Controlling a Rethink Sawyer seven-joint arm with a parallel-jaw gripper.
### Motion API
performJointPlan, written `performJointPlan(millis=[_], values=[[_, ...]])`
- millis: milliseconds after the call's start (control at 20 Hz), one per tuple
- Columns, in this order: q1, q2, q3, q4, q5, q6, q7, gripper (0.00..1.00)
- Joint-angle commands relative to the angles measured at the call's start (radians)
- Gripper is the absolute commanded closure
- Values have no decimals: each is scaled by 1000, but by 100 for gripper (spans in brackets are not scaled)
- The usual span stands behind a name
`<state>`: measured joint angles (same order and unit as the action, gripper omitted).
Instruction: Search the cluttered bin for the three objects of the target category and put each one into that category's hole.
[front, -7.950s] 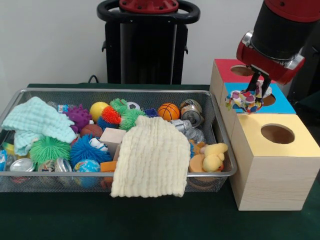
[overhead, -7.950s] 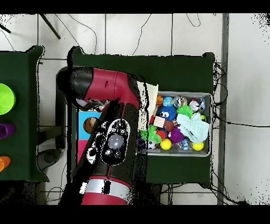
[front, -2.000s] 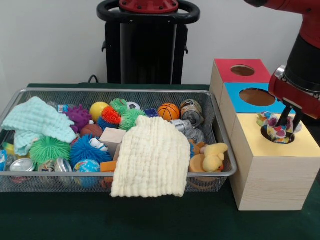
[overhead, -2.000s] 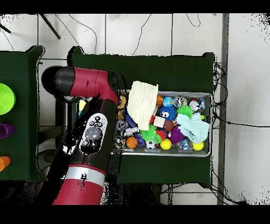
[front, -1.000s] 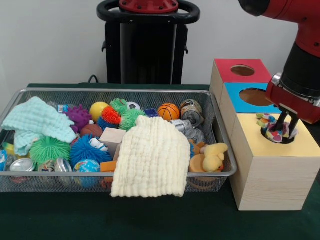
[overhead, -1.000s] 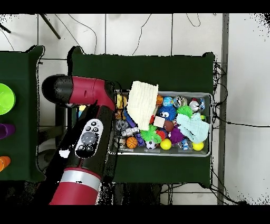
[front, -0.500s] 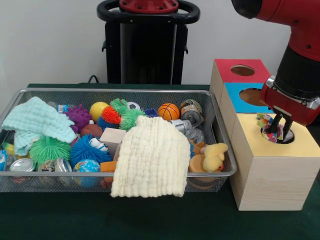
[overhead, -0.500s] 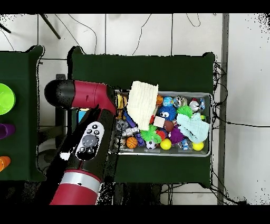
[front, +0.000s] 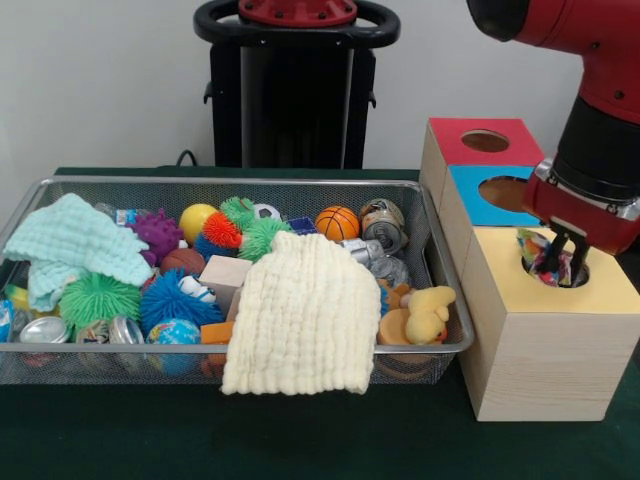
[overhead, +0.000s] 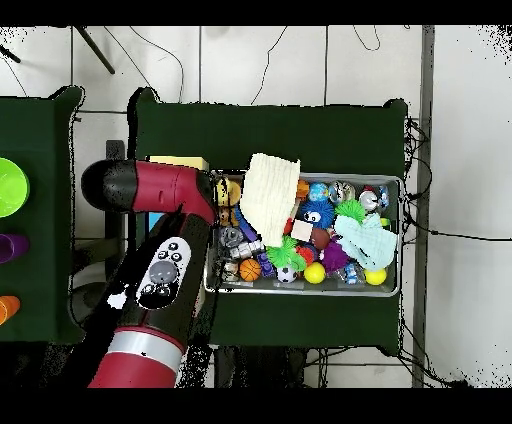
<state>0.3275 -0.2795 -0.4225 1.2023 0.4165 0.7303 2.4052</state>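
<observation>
Patterned cloth (front: 541, 256) pinched in tool (front: 560, 262) at yellow box's hole (front: 556, 268); hidden overhead.

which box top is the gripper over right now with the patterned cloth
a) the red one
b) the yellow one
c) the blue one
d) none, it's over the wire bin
b: in the front view the gripper hangs over the hole of the yellow-topped box, with the multicoloured cloth bunched between its fingers and partly down in the hole; the red-topped box and blue-topped box stand behind it.

Green-clothed table (front: 300, 440) — wire bin (front: 240, 365), three wooden boxes (front: 545, 350)
</observation>
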Motion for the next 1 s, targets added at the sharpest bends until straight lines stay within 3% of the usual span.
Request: performJointPlan(millis=[50,1000], values=[[21,14,60,168,34,-119,268,100],[54,35,75,249,81,-258,257,100]])
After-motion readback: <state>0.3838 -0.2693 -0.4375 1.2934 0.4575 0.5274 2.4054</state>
